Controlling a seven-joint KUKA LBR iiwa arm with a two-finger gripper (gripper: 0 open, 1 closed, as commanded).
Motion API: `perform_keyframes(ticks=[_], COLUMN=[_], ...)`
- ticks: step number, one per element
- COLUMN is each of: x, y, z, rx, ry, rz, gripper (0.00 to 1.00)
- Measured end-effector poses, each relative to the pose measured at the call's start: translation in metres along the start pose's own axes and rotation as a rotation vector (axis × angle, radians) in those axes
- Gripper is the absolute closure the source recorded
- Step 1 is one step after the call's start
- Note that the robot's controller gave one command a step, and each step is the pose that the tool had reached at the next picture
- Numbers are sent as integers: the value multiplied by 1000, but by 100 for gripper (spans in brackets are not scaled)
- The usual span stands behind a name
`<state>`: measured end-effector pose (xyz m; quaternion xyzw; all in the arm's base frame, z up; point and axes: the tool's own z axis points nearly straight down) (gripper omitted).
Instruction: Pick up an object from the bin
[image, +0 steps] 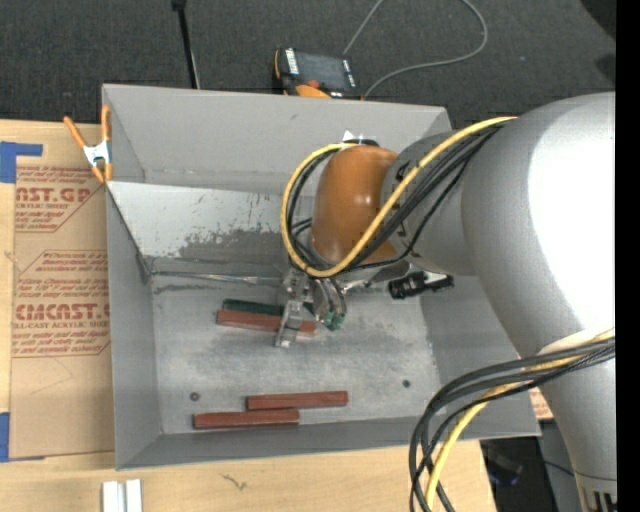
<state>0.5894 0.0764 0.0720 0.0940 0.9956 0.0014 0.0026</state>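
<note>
Closest to the camera, two reddish-brown bars lay by the bin's front wall. Further in, the gripper was down at the right end of a third brown bar, with a dark green strip just behind it. Honestly couldn't tell if the pincer was wide or narrow.

Long flat reddish-brown bar lying flat mid-floor of grey metal bin, running left-right, right end reaching under gripper. Slim dark green bar lying parallel just behind it, whether touching unclear.
</note>
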Motion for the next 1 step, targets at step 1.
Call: perform_keyframes(ticks=[1], x=[31], y=[-23], z=[-137], rx=[1], ry=[-2], rz=[23], gripper=[100])
